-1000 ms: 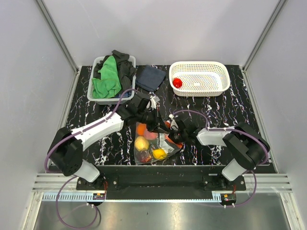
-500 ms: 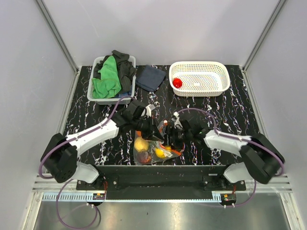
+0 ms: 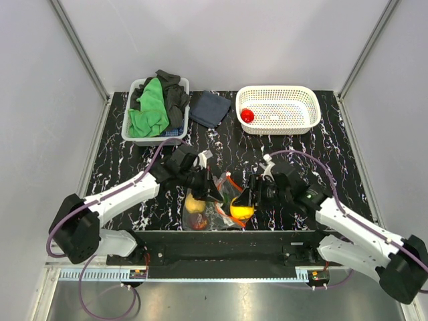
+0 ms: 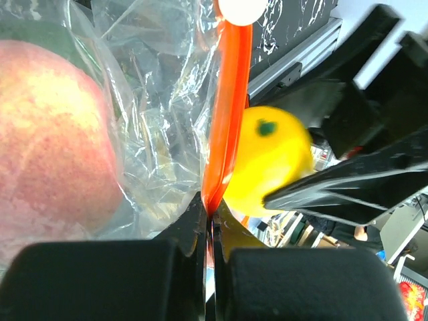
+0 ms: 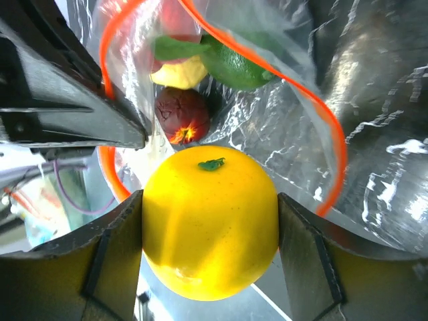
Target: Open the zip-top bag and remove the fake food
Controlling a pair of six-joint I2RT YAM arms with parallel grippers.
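The clear zip-top bag [image 3: 212, 204] with its red-orange zip strip [image 4: 226, 114] lies open near the table's front edge. My left gripper [image 4: 208, 214] is shut on the zip strip, holding the mouth open; it shows in the top view too [image 3: 215, 194]. My right gripper [image 5: 210, 231] is shut on a yellow fake orange [image 5: 208, 221] just outside the bag mouth, which also shows in the top view [image 3: 242, 212]. Inside the bag are a dark brown fruit [image 5: 182, 115], a green one [image 5: 234, 67], a yellow one [image 5: 177, 72] and a pink peach [image 4: 47, 140].
A white perforated basket [image 3: 301, 120] at the back right holds a red fake fruit [image 3: 247, 115]. A grey bin of green and dark cloths [image 3: 155, 107] stands at the back left, a dark blue cloth [image 3: 208, 108] beside it.
My right gripper has lifted and moved slightly to the right with the yellow orange, out of the bag. My left gripper has shifted slightly toward the front, still holding the zip strip.
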